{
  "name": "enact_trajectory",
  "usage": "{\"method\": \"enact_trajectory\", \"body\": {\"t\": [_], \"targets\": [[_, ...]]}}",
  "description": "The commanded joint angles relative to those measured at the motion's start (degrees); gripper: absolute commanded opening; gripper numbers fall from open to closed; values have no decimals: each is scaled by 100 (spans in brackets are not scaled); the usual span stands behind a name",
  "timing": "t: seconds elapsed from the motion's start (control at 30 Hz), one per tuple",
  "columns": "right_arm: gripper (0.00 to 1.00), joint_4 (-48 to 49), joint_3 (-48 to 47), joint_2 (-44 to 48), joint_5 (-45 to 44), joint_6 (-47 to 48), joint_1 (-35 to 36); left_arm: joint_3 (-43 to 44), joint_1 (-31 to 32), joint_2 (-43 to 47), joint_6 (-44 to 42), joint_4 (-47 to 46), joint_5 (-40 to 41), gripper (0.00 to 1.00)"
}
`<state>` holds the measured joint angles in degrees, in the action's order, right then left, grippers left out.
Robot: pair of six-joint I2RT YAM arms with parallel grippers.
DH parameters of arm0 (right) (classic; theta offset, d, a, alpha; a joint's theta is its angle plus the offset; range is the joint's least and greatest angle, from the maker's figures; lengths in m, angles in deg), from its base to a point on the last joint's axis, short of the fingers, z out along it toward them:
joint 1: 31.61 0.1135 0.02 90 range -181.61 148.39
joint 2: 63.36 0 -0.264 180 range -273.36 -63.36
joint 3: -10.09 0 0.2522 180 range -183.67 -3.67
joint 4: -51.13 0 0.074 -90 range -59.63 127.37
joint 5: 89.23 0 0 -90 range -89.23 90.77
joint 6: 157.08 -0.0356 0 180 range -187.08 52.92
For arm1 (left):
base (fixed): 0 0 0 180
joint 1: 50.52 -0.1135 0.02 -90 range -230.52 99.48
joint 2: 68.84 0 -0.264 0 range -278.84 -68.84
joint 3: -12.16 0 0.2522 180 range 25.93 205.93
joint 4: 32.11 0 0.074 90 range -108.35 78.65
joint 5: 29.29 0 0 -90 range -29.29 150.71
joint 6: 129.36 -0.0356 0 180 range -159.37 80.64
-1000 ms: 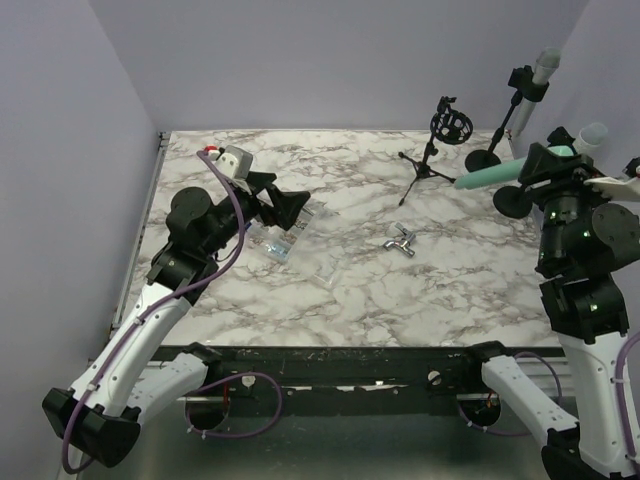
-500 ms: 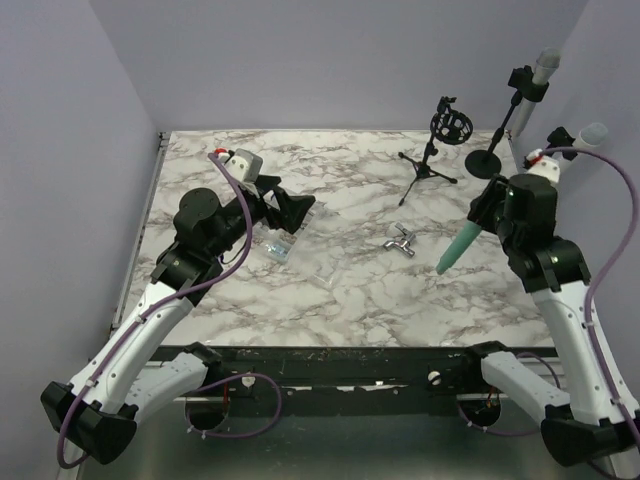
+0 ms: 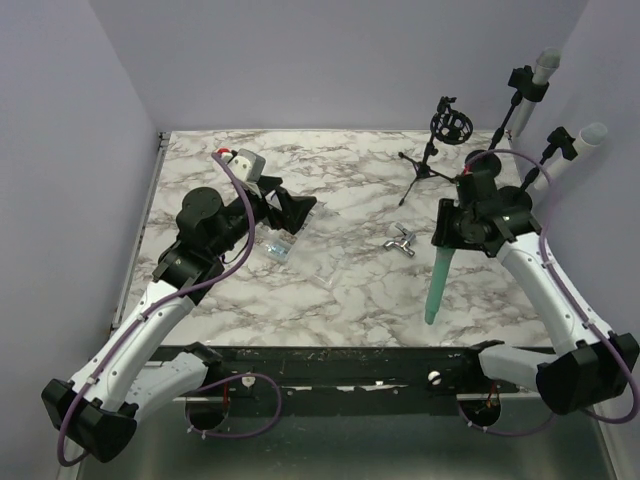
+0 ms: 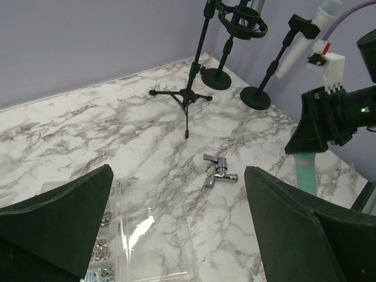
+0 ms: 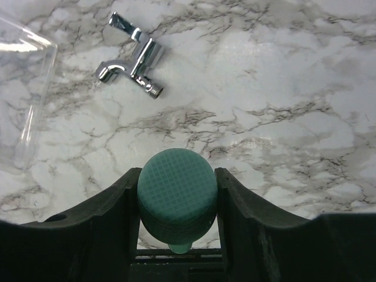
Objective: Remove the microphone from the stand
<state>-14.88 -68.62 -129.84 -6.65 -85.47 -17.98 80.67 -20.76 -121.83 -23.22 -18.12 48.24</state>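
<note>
A teal microphone (image 3: 436, 285) hangs above the right half of the marble table (image 3: 330, 290), its long handle pointing toward the near edge. My right gripper (image 3: 447, 232) is shut on it; in the right wrist view both fingers press the sides of the microphone's mesh head (image 5: 176, 197). A black tripod stand (image 3: 430, 160) with a bare ring mount (image 3: 450, 123) stands behind, apart from the microphone. My left gripper (image 3: 295, 210) is open above the table's left middle with nothing between its fingers (image 4: 64, 217). The left wrist view catches the teal handle (image 4: 305, 173) at its right edge.
Two taller stands (image 3: 515, 100) hold grey microphones (image 3: 545, 68) at the back right corner. A small chrome fitting (image 3: 401, 240) lies on the table centre. A clear plastic box (image 3: 280, 243) with several small nuts lies under my left gripper. Lilac walls close three sides.
My right arm has swung the teal microphone from the back right over the table, turning it from level to pointing at the near edge. The left arm shifted only slightly.
</note>
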Motion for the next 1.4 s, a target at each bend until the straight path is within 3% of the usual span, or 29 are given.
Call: {"method": "enact_trajectory", "body": {"t": [0.0,0.4,0.93,1.2,1.37], "targets": [[1,64,191,-499,-316,-87,584,98,54,-39,-32,28,87,98],[0,1100,581,-1639,-1149,-415,765,154,91,-148,-49,86,76,98],[1,2726,1784,-1787,-1749,-1105,773,210,135,-243,-120,181,96,97],[16,2878,1896,-2014,-1773,-1251,770,241,133,-305,-179,226,131,97],[38,2971,1996,-1882,-1724,-1298,773,187,135,-249,-293,176,202,97]]}}
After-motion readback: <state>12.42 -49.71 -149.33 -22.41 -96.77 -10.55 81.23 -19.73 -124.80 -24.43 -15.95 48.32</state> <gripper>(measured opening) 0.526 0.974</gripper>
